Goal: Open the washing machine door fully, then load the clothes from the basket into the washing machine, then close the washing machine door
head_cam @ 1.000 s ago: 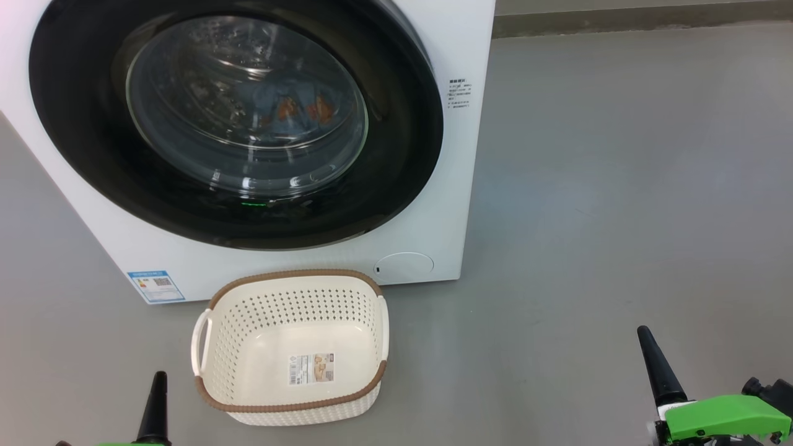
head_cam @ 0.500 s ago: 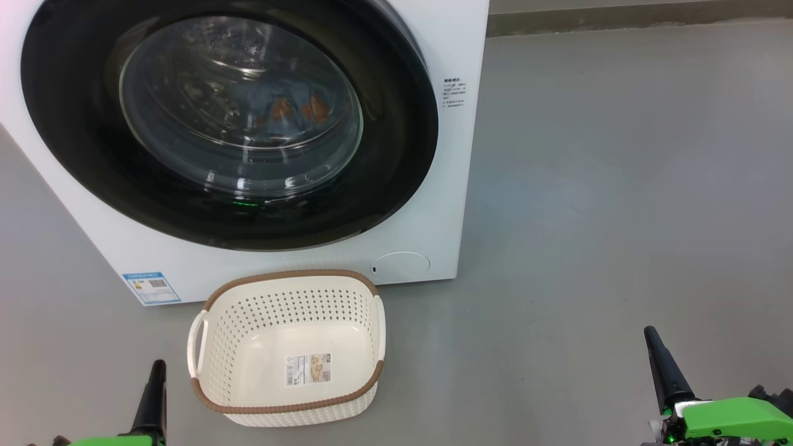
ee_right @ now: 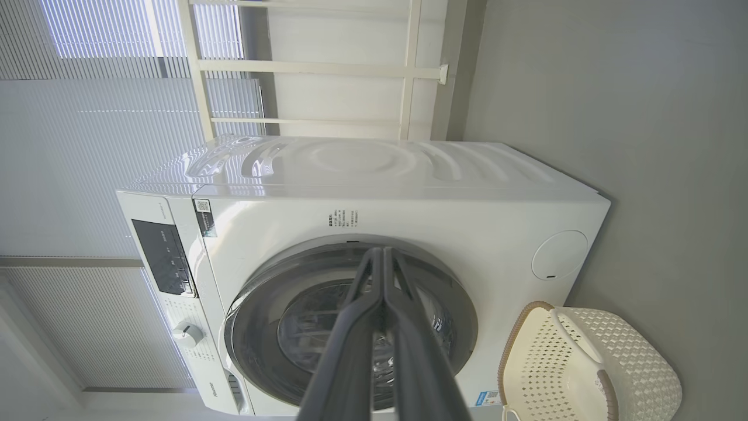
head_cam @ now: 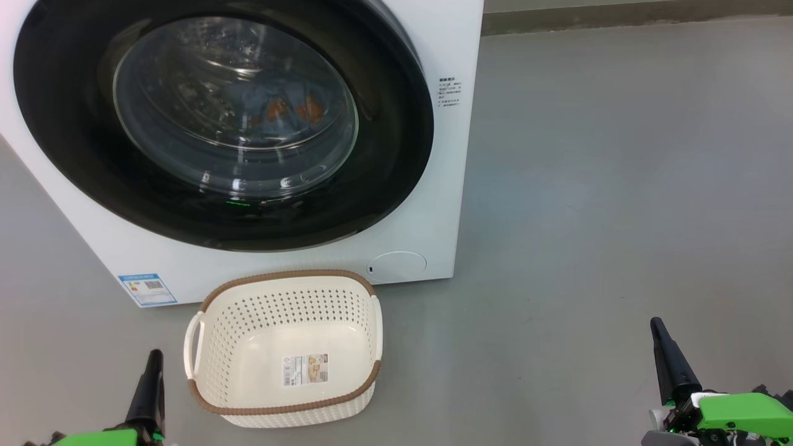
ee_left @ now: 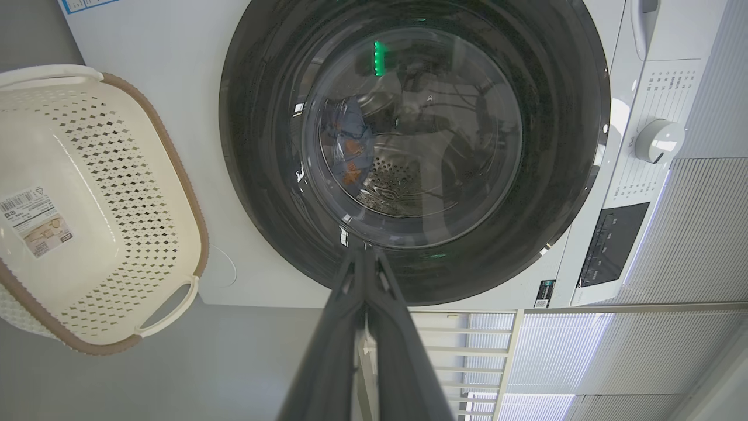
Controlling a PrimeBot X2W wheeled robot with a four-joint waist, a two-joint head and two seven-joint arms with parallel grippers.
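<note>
While the washing machine point(head_cam: 443, 204) stood on the grey floor point(head_cam: 607, 186), its door point(head_cam: 390, 155) lay shut flush against the white front, the wide black rim circling the bulging glass. Through that glass I could see the clothes point(head_cam: 279, 106) inside the drum, a light blue heap with orange-brown prints, lying low and a little toward the back. A blue sticker point(head_cam: 147, 288) sat at the machine's lower left corner and a round cap point(head_cam: 396, 265) at its lower right.

Just in front of the machine, near it but not touching, the basket point(head_cam: 285, 274) rested upright on the floor. Its brown rim ran round the cream perforated walls, and a paper label point(head_cam: 305, 369) was stuck to its pale bottom.

The left gripper point(head_cam: 154, 358) hung low just beside the basket's left handle, apart from it. Its two dark fingers were clenched tight together with nothing between them, and they pointed toward the machine. The right gripper point(head_cam: 657, 325) hung well off to the right over bare floor, far from both basket and machine. Its fingers were likewise pressed together and grasped nothing. From along each arm, the fingers met in a single point aimed at the door.
</note>
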